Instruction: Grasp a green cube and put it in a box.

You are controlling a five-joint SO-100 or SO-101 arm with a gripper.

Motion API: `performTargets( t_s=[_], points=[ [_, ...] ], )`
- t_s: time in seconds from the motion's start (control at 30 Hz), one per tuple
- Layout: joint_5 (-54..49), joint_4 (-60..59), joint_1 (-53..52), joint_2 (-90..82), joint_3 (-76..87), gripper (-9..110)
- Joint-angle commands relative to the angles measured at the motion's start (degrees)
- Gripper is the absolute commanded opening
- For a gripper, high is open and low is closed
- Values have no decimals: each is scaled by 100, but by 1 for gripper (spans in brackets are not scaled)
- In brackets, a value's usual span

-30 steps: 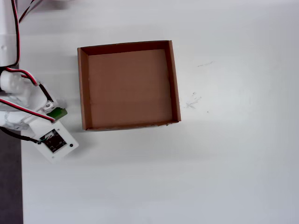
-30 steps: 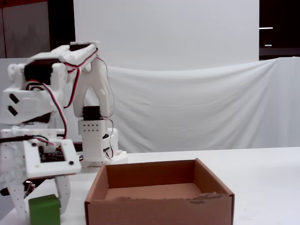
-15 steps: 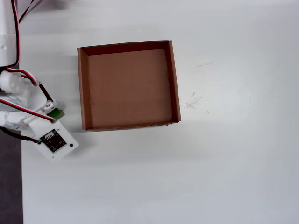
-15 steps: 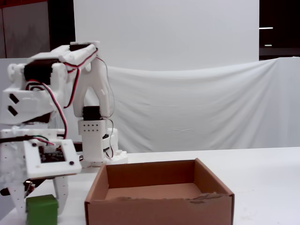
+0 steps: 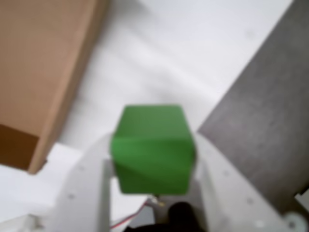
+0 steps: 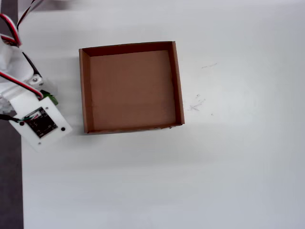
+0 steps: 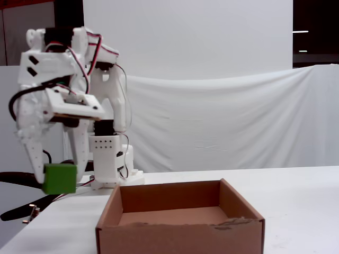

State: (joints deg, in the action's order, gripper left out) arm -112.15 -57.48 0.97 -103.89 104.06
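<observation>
The green cube [image 5: 153, 147] sits clamped between the two white fingers of my gripper [image 5: 153, 159], filling the lower middle of the wrist view. In the fixed view the cube [image 7: 59, 178] hangs well above the table, held by the gripper [image 7: 58, 177] to the left of the box [image 7: 180, 225]. From overhead only a sliver of the cube [image 6: 51, 99] shows beside the gripper's camera board, left of the box [image 6: 85, 90]. The box is a shallow brown cardboard tray with nothing in it; its corner [image 5: 43, 82] shows at the wrist view's upper left.
The white table's left edge borders a dark grey strip [image 6: 9, 191]. The arm's base [image 7: 108, 159] stands behind the box's left side. A white cloth backdrop [image 7: 222, 121] hangs behind. Open table lies right of the box [image 6: 238, 119].
The gripper has risen off the table with the green cube in it, from table level to above the box wall's height. Overhead, it has shifted up and slightly left.
</observation>
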Motion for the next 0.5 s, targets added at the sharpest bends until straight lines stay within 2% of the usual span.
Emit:
performTargets(
  t_s=[0.0,0.23,0.47],
  points=[
    [9,-264,290,-791,26,10],
    [79,-738,1266,-1477,281,10],
    [53,44,1793,-1371,923,10]
  ],
)
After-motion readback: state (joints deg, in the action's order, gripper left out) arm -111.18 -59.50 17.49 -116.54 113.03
